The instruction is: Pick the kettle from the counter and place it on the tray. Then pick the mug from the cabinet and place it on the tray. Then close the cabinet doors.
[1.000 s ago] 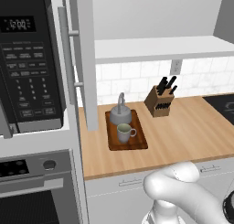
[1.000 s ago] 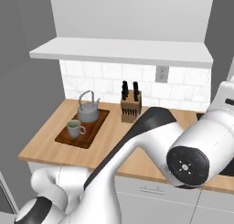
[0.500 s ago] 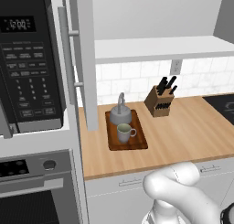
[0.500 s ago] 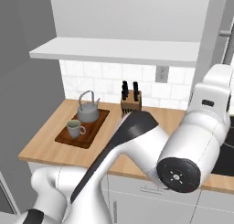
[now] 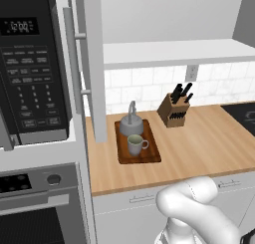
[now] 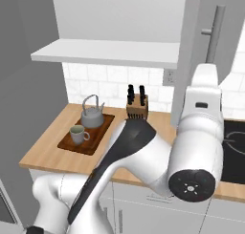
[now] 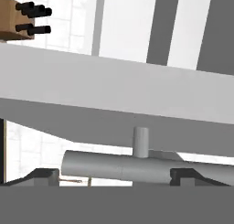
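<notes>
While my claw (image 7: 114,178) hangs wide open astride the door handle (image 7: 132,167), gripping nothing, my arm has swung left with the cabinet door (image 6: 203,42); beyond, kettle (image 5: 130,124) and mug (image 5: 135,144) sit on the tray (image 5: 152,156) near the surface's left end.

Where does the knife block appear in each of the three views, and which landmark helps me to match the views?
Left base view: the knife block stands on the counter at centre right, right of the tray.
Right base view: it stands near the centre, at the backsplash, right of the tray.
Hand view: it sits in the top left corner, rotated, with its dark handles pointing right.
Shared landmark: the white tiled backsplash behind the block.
</notes>
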Controlling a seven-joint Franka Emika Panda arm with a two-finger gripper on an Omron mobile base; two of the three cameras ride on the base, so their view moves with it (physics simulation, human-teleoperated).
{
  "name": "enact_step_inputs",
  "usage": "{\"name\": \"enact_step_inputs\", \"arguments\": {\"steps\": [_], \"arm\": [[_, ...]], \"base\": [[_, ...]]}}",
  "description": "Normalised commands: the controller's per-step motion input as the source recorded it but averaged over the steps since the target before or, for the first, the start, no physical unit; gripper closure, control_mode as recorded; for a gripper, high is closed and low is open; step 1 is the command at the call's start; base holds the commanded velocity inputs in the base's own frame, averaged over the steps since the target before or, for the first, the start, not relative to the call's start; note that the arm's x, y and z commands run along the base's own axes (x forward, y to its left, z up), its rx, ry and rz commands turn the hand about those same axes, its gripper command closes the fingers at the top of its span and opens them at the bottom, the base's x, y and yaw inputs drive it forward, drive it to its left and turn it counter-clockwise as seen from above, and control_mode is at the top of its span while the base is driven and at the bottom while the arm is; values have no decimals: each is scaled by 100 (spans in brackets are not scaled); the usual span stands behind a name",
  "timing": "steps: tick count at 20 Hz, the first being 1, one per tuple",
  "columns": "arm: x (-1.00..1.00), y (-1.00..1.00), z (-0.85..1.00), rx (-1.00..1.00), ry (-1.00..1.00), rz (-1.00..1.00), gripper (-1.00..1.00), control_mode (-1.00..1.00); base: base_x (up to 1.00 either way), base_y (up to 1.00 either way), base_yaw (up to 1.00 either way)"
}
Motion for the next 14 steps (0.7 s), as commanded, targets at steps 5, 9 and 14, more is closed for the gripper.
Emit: {"name": "enact_step_inputs", "arguments": {"steps": [5,9,14], "arm": [[34,47,0,-6,0,20,-100,-100],[40,50,0,-6,0,18,-100,-100],[44,50,0,-5,0,16,-100,-100]], "base": [[0,0,0],[0,0,0],[0,0,0]]}}
